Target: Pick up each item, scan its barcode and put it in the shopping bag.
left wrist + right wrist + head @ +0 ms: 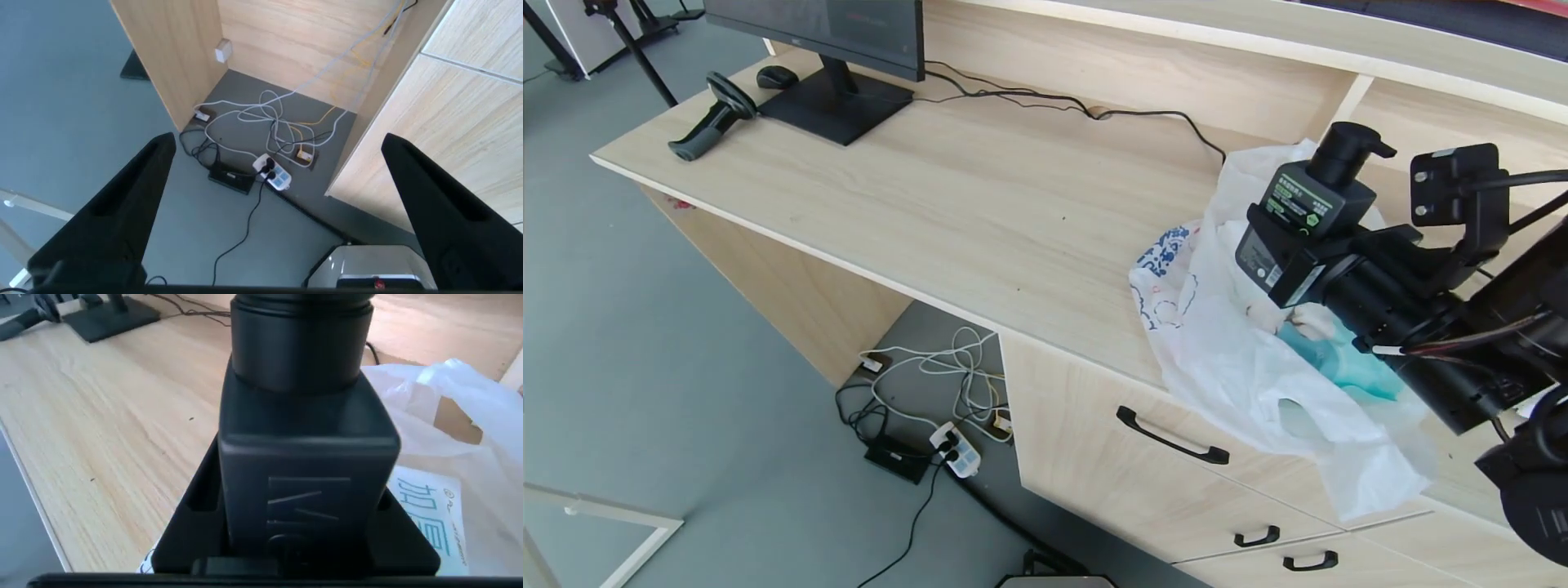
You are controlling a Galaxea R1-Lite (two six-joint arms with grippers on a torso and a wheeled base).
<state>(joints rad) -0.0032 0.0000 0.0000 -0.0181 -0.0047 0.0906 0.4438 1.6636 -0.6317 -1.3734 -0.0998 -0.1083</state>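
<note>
Currently, I see my right end effector (1294,260) clenched around the lower body of a dark pump bottle (1308,200), which sits tilted in the grip with its black pump head pointing up and away from me. The bottle hangs above the white shopping bag (1225,351), which lies crumpled at the right end of the worktop (947,204) with one edge drooping over the drawer front. Inside the bag, just below the end effector, I can make out a teal item (1347,363) through the thin plastic. From the right wrist camera, the bottle (302,457) sits squarely between the fingers, with the bag (458,384) beyond it. The barcode scanner (712,118) lies on its side at the far left of the worktop, well apart from the bottle, beside the monitor stand (837,102) and a mouse (776,77). My left end effector (278,163) is released, its fingers (122,220) spread wide, hanging off the worktop above the floor, over a tangle of cables and a power strip (274,170).
</note>
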